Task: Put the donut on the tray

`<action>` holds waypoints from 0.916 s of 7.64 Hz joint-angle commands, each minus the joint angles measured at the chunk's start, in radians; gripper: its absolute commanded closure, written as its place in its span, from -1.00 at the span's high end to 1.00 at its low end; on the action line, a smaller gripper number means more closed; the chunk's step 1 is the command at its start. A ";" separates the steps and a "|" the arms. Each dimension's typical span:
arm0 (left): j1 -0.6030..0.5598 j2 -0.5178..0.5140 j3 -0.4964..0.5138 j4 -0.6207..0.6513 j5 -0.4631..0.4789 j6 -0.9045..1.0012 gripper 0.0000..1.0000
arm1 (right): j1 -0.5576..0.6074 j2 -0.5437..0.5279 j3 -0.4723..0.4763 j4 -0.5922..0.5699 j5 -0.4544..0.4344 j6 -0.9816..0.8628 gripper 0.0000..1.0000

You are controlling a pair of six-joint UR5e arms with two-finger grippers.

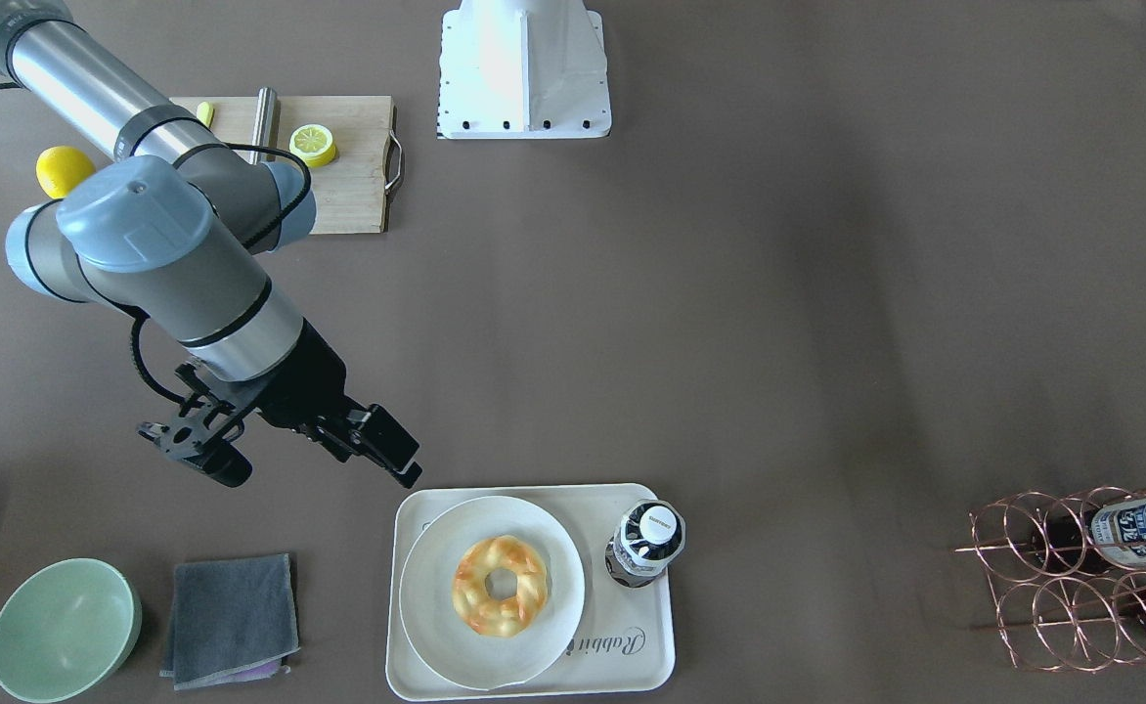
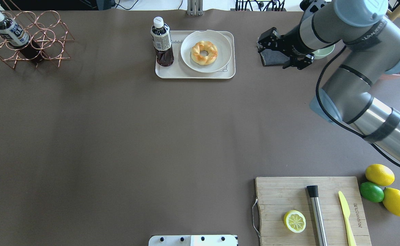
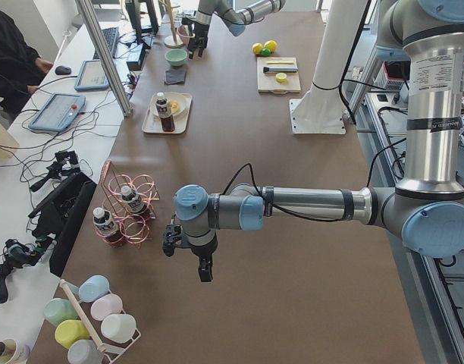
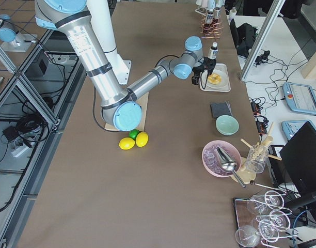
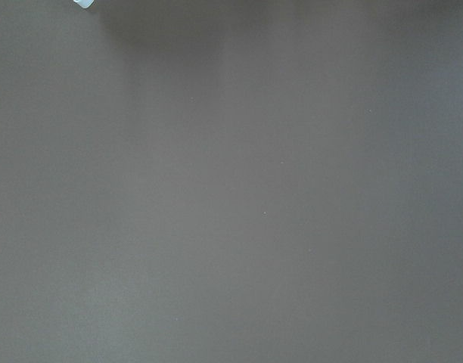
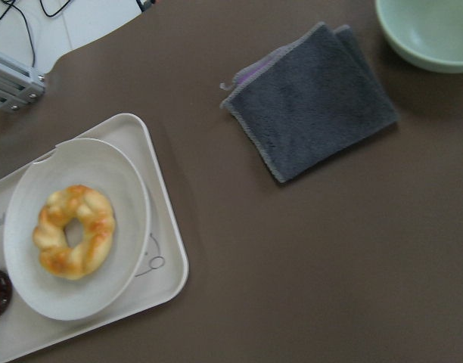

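Donut (image 1: 501,585) lies on round plate (image 1: 426,587), plate sits on tray (image 1: 646,611). We judge placement done. Right gripper (image 1: 392,460) hangs just beside tray corner, empty; finger gap unreadable. Left gripper (image 3: 202,265) far off, can't tell its state. Next: we back off clear. Bottle (image 1: 646,543) on tray; grey cloth (image 1: 231,616), green bowl (image 1: 65,631) nearby. Nothing blocks.
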 commanded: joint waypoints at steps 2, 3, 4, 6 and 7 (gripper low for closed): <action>-0.003 0.009 -0.017 0.000 -0.002 0.000 0.97 | 0.136 -0.306 0.269 -0.374 0.000 -0.546 0.99; -0.002 0.009 -0.017 0.000 -0.002 0.000 0.97 | 0.195 -0.392 0.261 -0.378 0.000 -0.765 0.99; -0.003 0.009 -0.019 0.000 -0.002 0.000 0.97 | 0.289 -0.438 0.229 -0.403 0.003 -1.006 0.99; -0.002 0.009 -0.014 0.000 -0.002 0.002 0.97 | 0.505 -0.446 0.099 -0.456 0.142 -1.367 0.99; -0.002 0.009 -0.010 -0.002 0.000 0.002 0.97 | 0.596 -0.446 0.027 -0.457 0.219 -1.510 0.99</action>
